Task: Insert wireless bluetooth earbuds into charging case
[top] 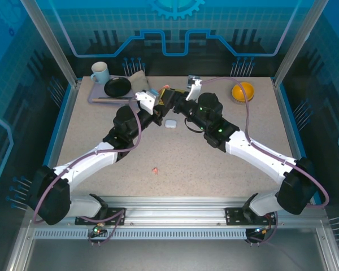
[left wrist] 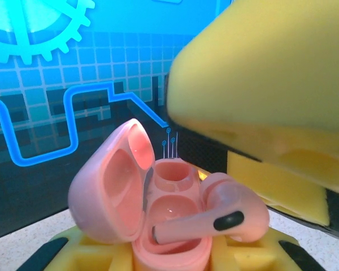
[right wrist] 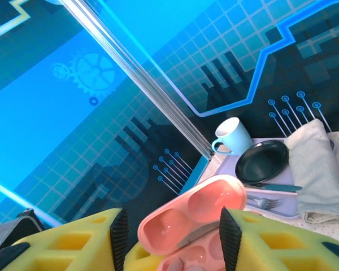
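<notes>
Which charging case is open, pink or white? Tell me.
The pink case: its lid is swung back, and a pink earbud lies across its wells. The white case, down on the table, looks shut.

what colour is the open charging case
Salmon pink, inside and out. The charging case shows best in the left wrist view.

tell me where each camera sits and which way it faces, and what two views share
Top external: above and behind the arm bases, looking down on the table; both whole arms show.
Left wrist: on the left arm, facing the back wall; left gripper pads grip the open pink case, a pink earbud lying across it.
Right wrist: on the right arm, tilted up toward the back-left corner; right gripper fingers flank the case.
Shared: right wrist and top both see the mug and black plate.
</notes>
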